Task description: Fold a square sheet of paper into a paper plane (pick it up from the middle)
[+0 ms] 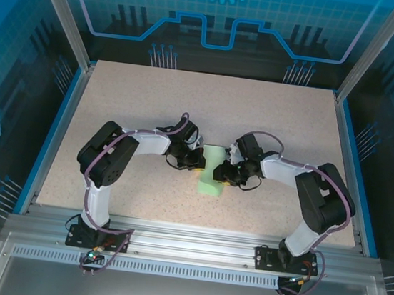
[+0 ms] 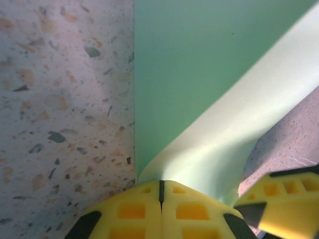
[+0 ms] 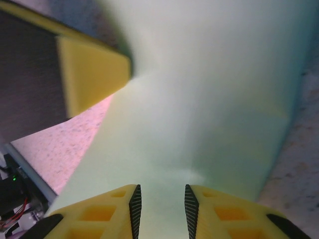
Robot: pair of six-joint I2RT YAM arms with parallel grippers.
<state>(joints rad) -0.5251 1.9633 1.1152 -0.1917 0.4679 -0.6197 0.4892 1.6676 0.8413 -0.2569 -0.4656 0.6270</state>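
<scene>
The square sheet of paper [image 1: 212,172] is pale mint green and lies mid-table between both grippers. My left gripper [image 1: 198,163] is at its left edge. In the left wrist view the left gripper [image 2: 160,183] is shut on the paper's near edge. A paler flap of the paper [image 2: 239,134] curls up from the flat part toward the tips. My right gripper [image 1: 223,171] is at the paper's right side. In the right wrist view the right gripper [image 3: 160,191] stands open, with the paper [image 3: 199,99] spread just beyond and below the gap.
The speckled tabletop [image 1: 152,106] stretches bare around the paper. A yellow finger of the other gripper [image 3: 89,74] sits close at the upper left of the right wrist view. Metal frame rails [image 1: 185,243] run along the near edge.
</scene>
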